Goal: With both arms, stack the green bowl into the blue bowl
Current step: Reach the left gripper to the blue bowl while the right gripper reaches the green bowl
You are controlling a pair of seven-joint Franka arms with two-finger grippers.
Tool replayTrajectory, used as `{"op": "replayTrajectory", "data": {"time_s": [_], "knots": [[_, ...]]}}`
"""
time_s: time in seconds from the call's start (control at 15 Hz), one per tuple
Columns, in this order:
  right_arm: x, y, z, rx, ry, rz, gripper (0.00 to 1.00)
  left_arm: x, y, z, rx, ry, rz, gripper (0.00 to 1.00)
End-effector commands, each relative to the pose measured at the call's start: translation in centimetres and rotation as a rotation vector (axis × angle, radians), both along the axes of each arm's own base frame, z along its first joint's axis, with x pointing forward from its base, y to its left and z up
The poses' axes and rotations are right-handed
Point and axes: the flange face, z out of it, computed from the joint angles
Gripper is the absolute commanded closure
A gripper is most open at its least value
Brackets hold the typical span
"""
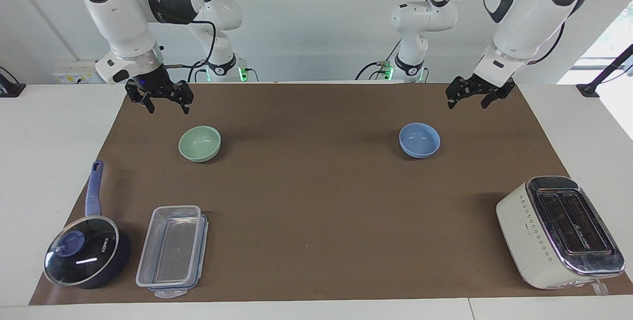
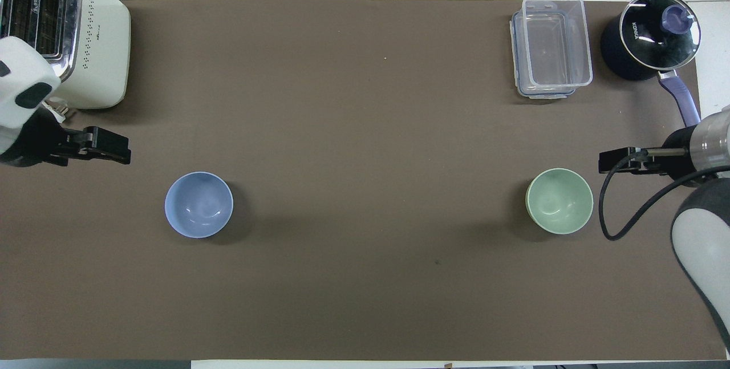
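Right gripper point(image 1: 165, 104) fingers spread, up in the air close to the green bowl point(image 1: 200, 143); left gripper point(image 1: 467, 98) spread near the blue bowl point(image 1: 419, 139). Bowls sit well apart on the mat. Best pinch the rims squarely. Two bowls, two arms, nothing held.

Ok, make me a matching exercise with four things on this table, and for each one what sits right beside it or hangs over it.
Things:
1. green bowl
2. blue bowl
3. clear container
4. toaster

Descriptions:
A. beside the lidded saucepan
B. alone at the left arm's end, farthest from the robots
C. right hand up close by, open
D. left hand up close by, open

Pairs: 1-C, 2-D, 3-A, 4-B
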Motion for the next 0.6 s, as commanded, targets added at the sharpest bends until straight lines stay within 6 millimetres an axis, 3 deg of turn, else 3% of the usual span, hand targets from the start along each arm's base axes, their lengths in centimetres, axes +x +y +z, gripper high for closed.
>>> {"op": "replayTrajectory", "data": {"time_s": [0.0,0.2,0.4,0.53], "knots": [[-3.2,-1.1,-4.3,0.011,-0.038,0.021,0.0,-2.7,0.7,-7.7,0.008,0.004,-0.049,0.0],[-3.6,-1.2,-7.7,0.011,-0.028,0.028,0.0,-3.7,0.9,-14.4,0.005,-0.019,-0.054,0.0],[-3.8,-2.6,-10.3,0.009,-0.025,0.043,0.0,-4.3,0.8,-17.7,0.005,0.001,-0.054,0.03],[-3.7,-3.9,-11.9,0.009,-0.028,0.048,0.01,-4.3,0.8,-18.4,0.005,0.003,-0.057,0.05]]}}
